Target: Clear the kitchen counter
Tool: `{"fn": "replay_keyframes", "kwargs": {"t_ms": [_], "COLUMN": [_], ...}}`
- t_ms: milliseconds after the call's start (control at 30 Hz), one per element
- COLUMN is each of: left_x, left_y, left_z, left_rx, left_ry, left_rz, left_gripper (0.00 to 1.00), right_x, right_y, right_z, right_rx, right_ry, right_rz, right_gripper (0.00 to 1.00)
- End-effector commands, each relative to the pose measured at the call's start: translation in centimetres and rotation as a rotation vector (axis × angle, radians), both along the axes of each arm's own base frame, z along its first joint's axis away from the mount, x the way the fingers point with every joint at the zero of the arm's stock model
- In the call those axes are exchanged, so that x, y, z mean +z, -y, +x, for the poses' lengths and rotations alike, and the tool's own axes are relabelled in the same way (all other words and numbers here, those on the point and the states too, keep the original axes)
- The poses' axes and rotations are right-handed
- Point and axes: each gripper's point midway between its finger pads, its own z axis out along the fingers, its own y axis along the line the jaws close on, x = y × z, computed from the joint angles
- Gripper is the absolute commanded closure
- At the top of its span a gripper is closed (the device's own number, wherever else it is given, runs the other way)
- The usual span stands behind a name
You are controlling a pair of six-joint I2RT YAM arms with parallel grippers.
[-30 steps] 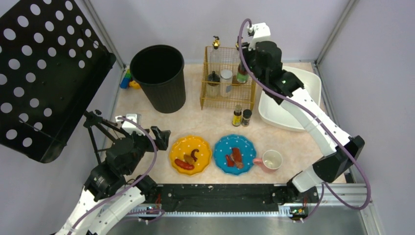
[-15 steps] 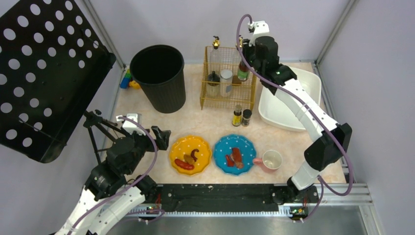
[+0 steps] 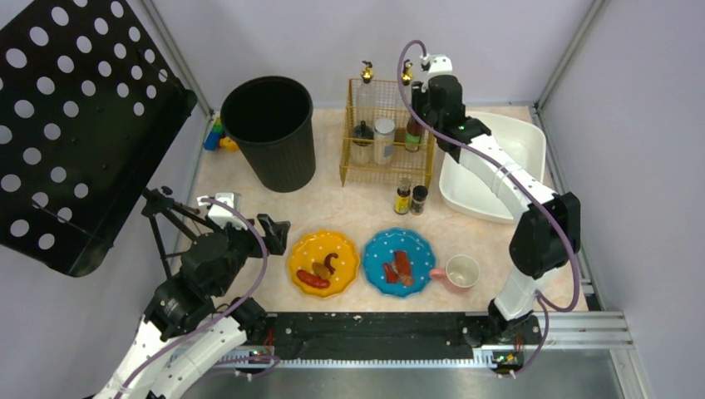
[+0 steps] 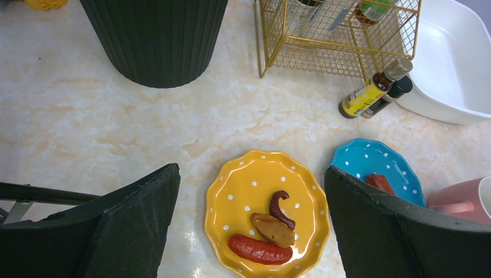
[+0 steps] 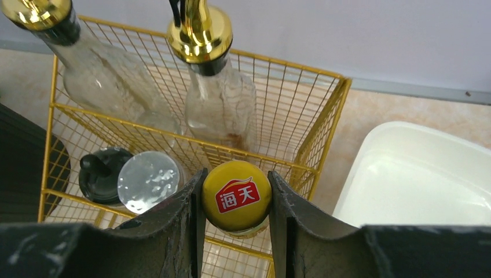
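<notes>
Right wrist: end effector (image 5: 236,180) pinches yellow-capped bottle (image 5: 237,200) beside basket rail (image 5: 325,119).

plain pale lilac-grey walls (image 3: 274,33) enclose three sides. metal corner posts (image 3: 568,51) rise at rear. black perforated panel (image 3: 75,125) tilted at left, tripod (image 3: 162,224) beneath. lighting even.

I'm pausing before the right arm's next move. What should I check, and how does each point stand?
1. Right claw shut on the yellow-capped bottle: ok.
2. Bottle inside the wire rack: ok.
3. Bottle's base resting on the rack floor: cannot tell.
4. Left claw open above the yellow plate: ok.
5. Counter cleared: not ok; blue plate, cup, two small bottles sit on it.
</notes>
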Motion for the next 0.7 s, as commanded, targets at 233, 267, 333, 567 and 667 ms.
{"fn": "replay_keyframes", "kwargs": {"t_ms": [233,267,333,567,667], "left_x": [0.4,0.4,0.4,0.4,0.4], "left_y": [0.0,0.0,0.0,0.0,0.0], "left_z": [0.2,0.2,0.1,0.2,0.2], "left_rx": [0.005,0.004,0.004,0.005,0.004], "left_ry": [0.013,0.013,0.013,0.013,0.013], "left_rz": [-0.01,-0.01,-0.01,-0.009,-0.01], "left_gripper": [0.01,0.01,0.01,0.01,0.01], "right_x": [0.4,0.0,-0.7,-2.8,-3.4], "right_y": [-1.3,-1.3,-1.3,-1.6,-1.8], "right_z": [1.9,2.0,2.1,2.2,2.0], "right_rx": [0.004,0.003,-0.001,0.005,0.013], "right_ry": [0.111,0.102,0.087,0.042,0.025], "right_rz": [0.133,0.132,0.128,0.124,0.123], "right_gripper": [1.0,1.0,1.0,0.79,0.69]}}
